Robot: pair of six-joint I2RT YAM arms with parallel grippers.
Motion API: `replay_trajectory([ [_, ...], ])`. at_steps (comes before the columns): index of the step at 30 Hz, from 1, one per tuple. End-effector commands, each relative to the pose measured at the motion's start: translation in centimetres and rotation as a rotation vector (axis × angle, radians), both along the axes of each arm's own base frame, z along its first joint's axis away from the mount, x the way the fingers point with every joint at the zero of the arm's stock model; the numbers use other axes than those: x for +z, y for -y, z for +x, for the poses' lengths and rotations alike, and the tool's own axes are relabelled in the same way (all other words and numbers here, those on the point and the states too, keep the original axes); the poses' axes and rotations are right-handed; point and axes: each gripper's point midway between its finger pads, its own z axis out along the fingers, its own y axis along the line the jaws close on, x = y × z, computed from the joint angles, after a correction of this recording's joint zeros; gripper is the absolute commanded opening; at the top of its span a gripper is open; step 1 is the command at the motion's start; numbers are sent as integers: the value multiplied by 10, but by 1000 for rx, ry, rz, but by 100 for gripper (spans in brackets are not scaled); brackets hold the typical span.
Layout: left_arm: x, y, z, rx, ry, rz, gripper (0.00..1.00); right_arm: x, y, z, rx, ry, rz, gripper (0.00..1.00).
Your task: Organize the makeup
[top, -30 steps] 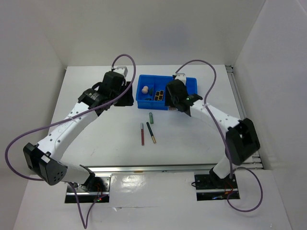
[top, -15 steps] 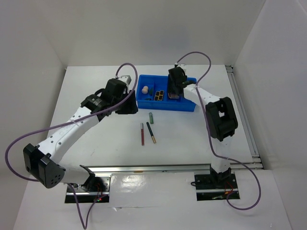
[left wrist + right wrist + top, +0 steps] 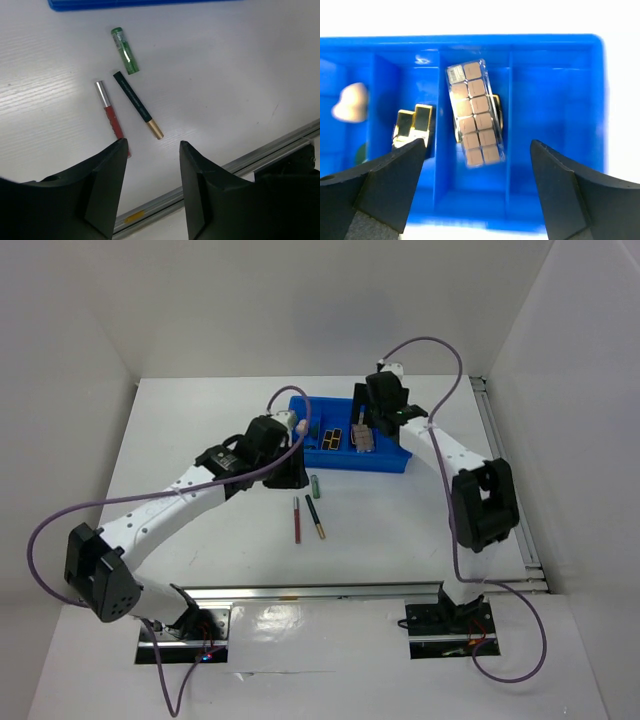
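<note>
A pinkish palette (image 3: 474,114) lies tilted in the middle compartment of the blue bin (image 3: 555,45), free of my right gripper (image 3: 477,143), which hangs open above it. A black-gold palette (image 3: 415,125) sits one compartment to the left, and a peach sponge (image 3: 351,102) lies further left. On the table in front of the bin lie a green tube (image 3: 124,50), a red pencil (image 3: 110,112) and a dark green pencil (image 3: 137,104). My left gripper (image 3: 152,142) is open and empty, high above the table near the green tube.
The blue bin (image 3: 395,460) stands at the back centre of the white table, with the green tube (image 3: 315,484) and both pencils (image 3: 297,520) in front of it. A metal rail (image 3: 280,147) runs along the near edge. White walls close off three sides.
My right gripper swung over the bin, opened and let the pinkish palette go into the middle compartment. My left arm moved right and toward the tube and pencils.
</note>
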Motion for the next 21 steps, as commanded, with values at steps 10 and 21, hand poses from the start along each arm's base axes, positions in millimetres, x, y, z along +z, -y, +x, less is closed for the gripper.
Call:
replay_trajectory([
  [10, -81, 52, 38, 259, -78, 147, 60, 91, 41, -92, -36, 124, 91, 91],
  [21, -121, 64, 68, 313, -55, 205, 57, 97, 47, -114, -33, 110, 101, 91],
])
